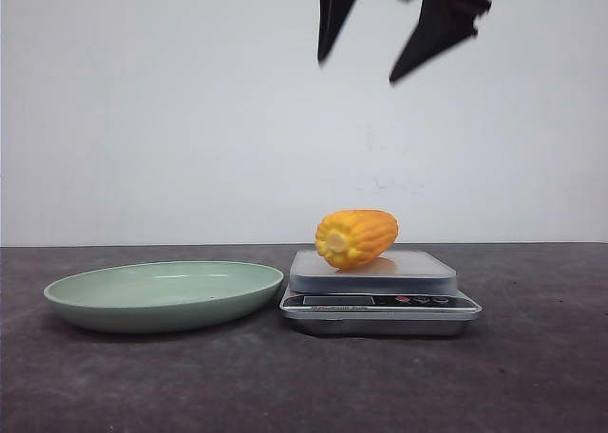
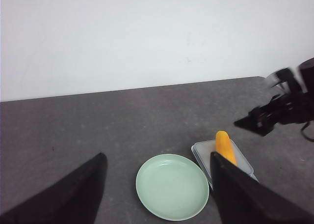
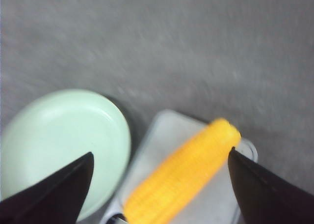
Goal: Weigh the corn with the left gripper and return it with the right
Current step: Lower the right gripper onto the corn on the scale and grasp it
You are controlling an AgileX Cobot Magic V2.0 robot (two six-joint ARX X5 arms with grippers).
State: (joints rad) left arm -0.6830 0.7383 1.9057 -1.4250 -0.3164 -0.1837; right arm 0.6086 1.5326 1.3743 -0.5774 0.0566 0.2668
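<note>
The orange-yellow corn lies on its side on the platform of a small silver kitchen scale, paler cut end toward the camera. It also shows in the left wrist view and the right wrist view. My right gripper hangs open and empty high above the corn; in its own view the corn lies below, between the spread fingers. My left gripper is open and empty, high and well back from the scale; it does not show in the front view.
A shallow pale-green plate sits on the dark table just left of the scale and holds nothing; it also shows in both wrist views. The scale's platform shows beside the corn. A white wall stands behind the table.
</note>
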